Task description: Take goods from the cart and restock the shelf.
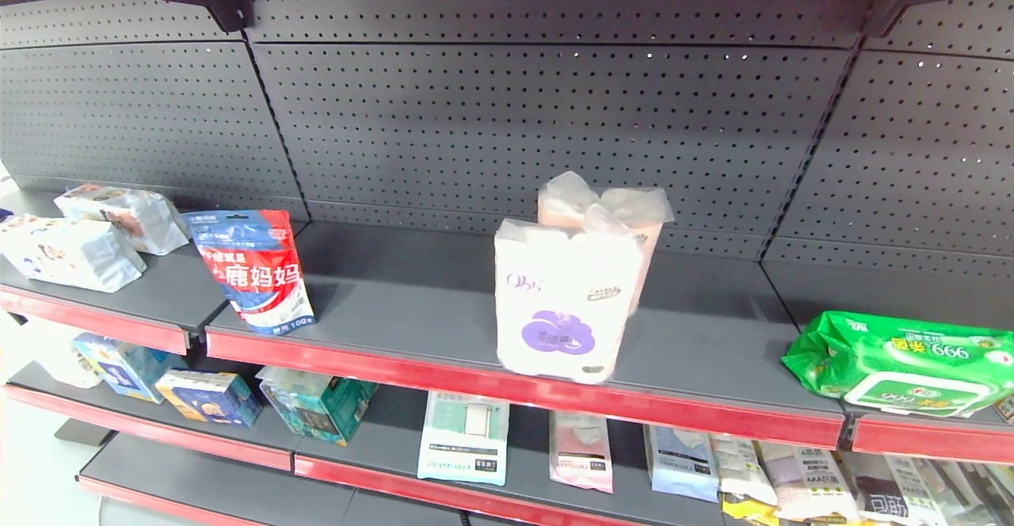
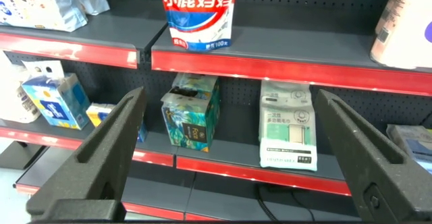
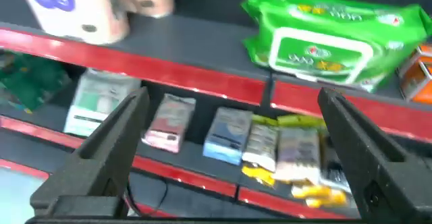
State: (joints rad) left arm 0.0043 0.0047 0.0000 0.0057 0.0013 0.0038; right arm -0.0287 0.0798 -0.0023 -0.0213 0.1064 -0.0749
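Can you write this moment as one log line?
left gripper: open, empty | right gripper: open, empty | white paper-roll pack: upright on shelf | green wipes pack: lying on shelf

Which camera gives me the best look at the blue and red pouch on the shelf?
Head view: the blue and red pouch stands whole there. The left wrist view crops its top.

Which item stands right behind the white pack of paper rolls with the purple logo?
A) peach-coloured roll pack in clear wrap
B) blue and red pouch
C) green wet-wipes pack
A: the peach-coloured roll pack in clear wrap rises directly behind the white pack of paper rolls with the purple logo on the dark shelf.
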